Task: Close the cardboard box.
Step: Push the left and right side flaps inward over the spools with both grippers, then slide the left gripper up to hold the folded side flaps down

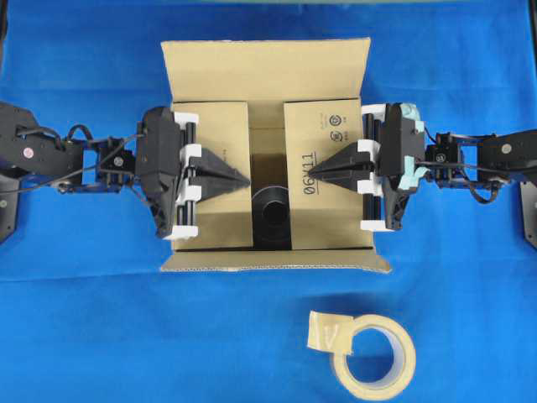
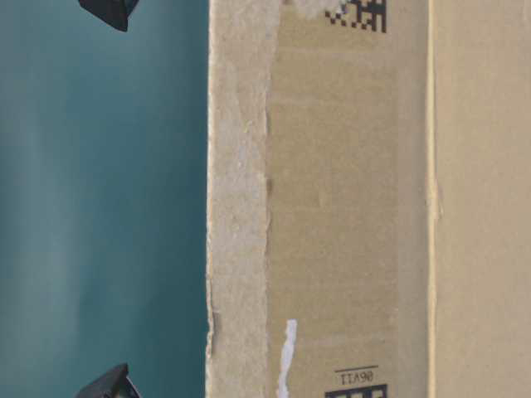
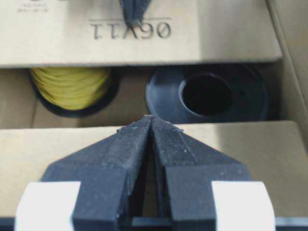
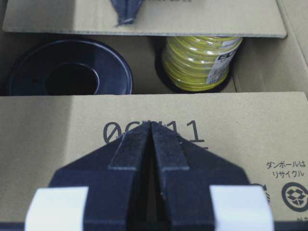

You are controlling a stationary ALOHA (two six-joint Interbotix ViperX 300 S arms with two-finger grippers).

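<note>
The cardboard box stands in the middle of the blue cloth, with its far flap up and its near flap folded outward. Its two side flaps are folded inward and lie nearly flat, with a gap between them. My left gripper is shut and its tip rests on the left flap. My right gripper is shut and its tip rests on the right flap, by the "06V11" print. In the wrist views each gripper, left and right, has its jaws together and holds nothing.
Through the gap show a black spool and a yellow wire spool inside the box. A beige tape roll lies on the cloth in front of the box. The table-level view is mostly filled by cardboard.
</note>
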